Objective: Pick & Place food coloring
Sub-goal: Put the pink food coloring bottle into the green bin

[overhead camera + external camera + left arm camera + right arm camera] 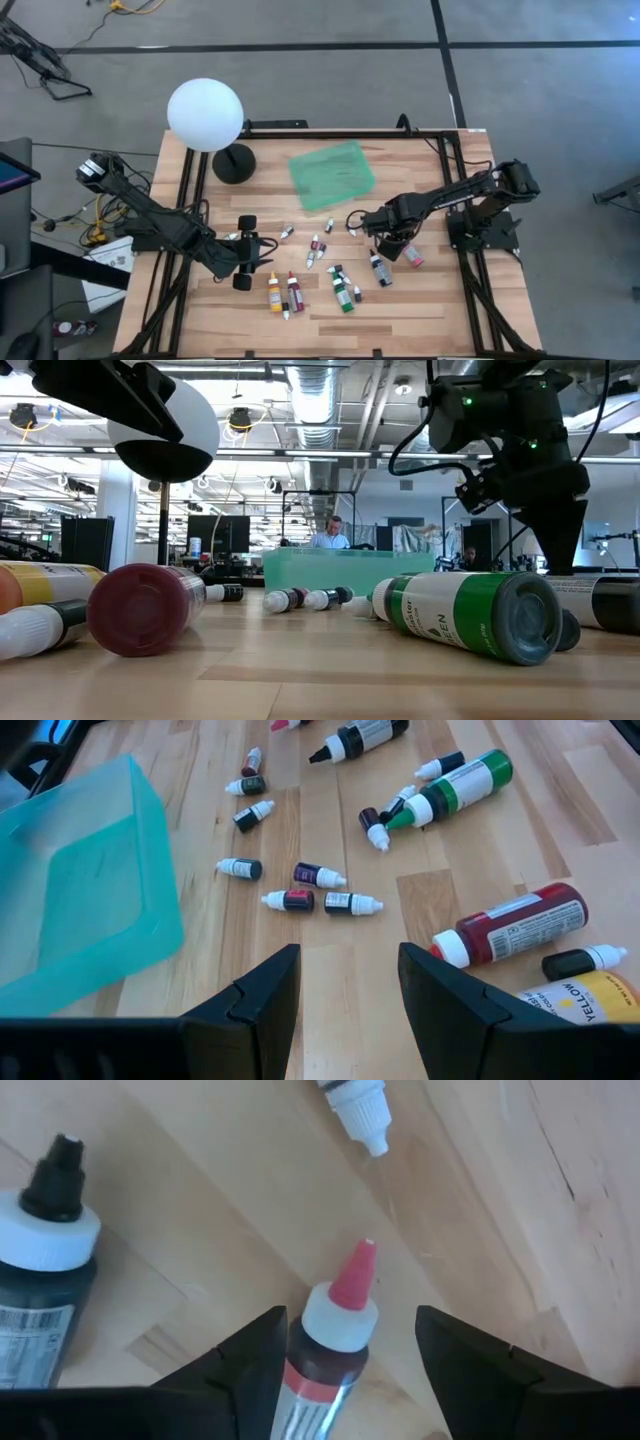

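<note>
Toward the back of the pale wooden surface (440, 310) lies a flat translucent green plastic tray (332, 174) with nothing in it. All the small food coloring bottles (315, 270) lie scattered on their sides nearer the front, apart from the tray. Over a pink-tipped bottle (330, 1342) the right gripper (397, 247) hangs with its dark fingers (245, 1365) spread to either side of it, not touching it. Beside a yellow bottle (273, 291) the left gripper (245, 252) waits, fingers (262, 1000) apart, holding nothing.
</note>
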